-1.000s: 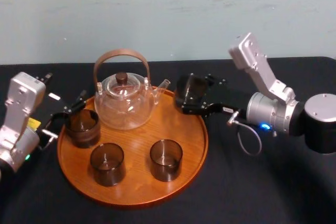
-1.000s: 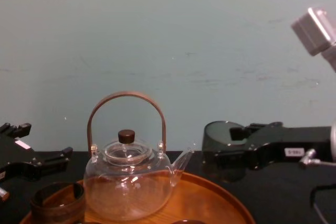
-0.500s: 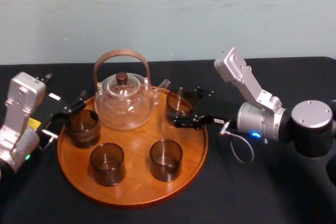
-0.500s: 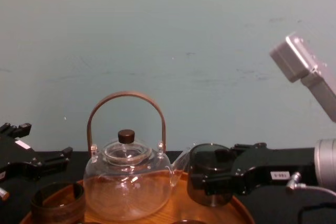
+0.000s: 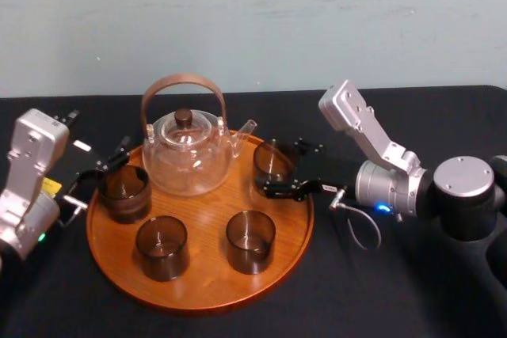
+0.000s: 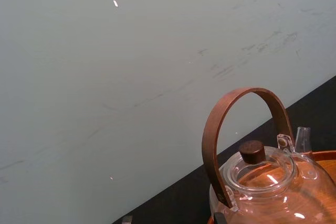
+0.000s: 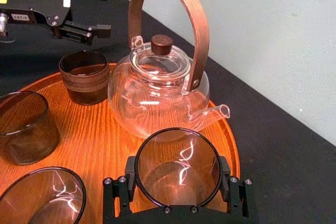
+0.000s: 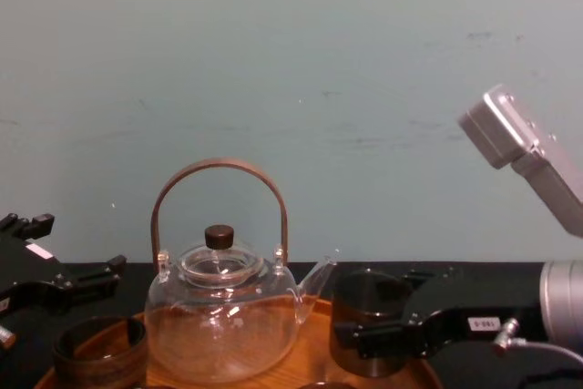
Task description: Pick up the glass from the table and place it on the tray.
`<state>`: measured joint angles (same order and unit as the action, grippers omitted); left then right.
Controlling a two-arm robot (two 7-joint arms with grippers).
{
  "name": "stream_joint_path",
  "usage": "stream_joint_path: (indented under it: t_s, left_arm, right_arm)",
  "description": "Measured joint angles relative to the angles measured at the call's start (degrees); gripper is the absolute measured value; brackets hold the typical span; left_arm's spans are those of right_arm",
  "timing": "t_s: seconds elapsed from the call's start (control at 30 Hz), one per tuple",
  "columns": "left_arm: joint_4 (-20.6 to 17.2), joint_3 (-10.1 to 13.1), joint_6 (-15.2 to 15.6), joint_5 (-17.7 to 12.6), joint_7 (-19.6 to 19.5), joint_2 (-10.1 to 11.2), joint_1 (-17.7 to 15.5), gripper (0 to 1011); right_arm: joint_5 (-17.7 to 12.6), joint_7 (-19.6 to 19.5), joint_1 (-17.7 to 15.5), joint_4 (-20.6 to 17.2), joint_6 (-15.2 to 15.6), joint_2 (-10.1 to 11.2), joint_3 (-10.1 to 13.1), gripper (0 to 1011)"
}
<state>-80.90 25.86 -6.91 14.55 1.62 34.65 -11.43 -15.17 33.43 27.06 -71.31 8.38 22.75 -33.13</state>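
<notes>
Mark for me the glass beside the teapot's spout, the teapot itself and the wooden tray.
glass [image 5: 273, 165]: head view, on its dark side wall below the rim.
teapot [image 5: 188, 160]: head view, on the clear belly.
tray [image 5: 207, 231]: head view, on bare wood between the two front cups.

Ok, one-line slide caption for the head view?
Right gripper holds the glass at the right of the tray beside the teapot; left gripper sits open at its left edge.
</notes>
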Motion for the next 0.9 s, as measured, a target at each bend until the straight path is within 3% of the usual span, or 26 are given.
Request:
stream_joint_path:
  t_s: [0.9]
  left_arm:
    - [0.0,0.0,0.0,0.0,0.0,0.0,0.0,1001]
  right_arm:
    - [1.2,0.4,1.1,5.0,-0.5,-1.9,-0.6,908]
